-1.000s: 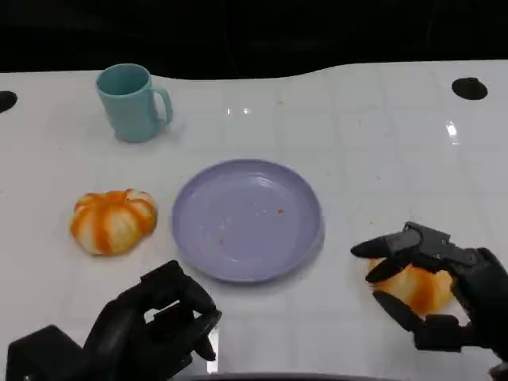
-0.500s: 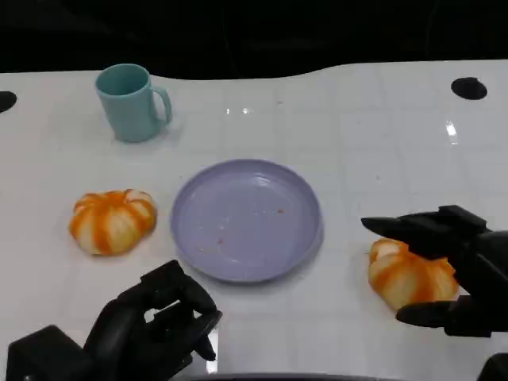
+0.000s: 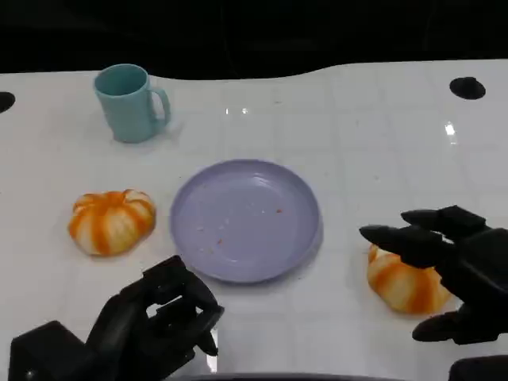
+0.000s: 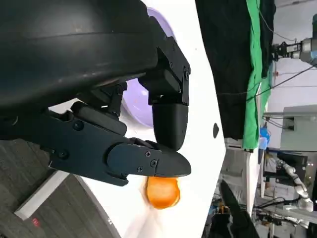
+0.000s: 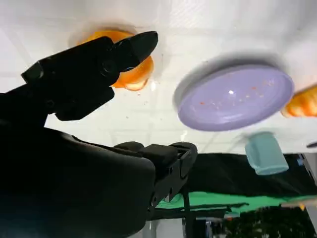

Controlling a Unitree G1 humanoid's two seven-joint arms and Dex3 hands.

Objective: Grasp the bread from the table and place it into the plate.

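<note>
Two orange-and-white striped breads lie on the white table. One bread point(image 3: 111, 221) is left of the lilac plate point(image 3: 246, 221), the other bread point(image 3: 403, 282) right of it. My right hand point(image 3: 454, 274) hovers over the right bread with fingers spread, holding nothing; its fingertips reach past the bread's far side. The right wrist view shows that bread point(image 5: 134, 74) beyond my fingers point(image 5: 94, 67), with the plate point(image 5: 233, 96) farther on. My left hand point(image 3: 155, 321) rests near the front edge, fingers curled in on nothing. In the left wrist view the right bread point(image 4: 162, 192) lies past my curled fingers point(image 4: 143, 161).
A teal mug point(image 3: 129, 101) stands at the back left, well behind the plate. Black round holes point(image 3: 467, 87) mark the table's far corners. The plate holds only a few crumbs. The table's dark far edge runs along the back.
My right hand's fingers have spread wider and drawn back to the right, uncovering more of the right bread, which stays on the table. The left hand has not moved.
</note>
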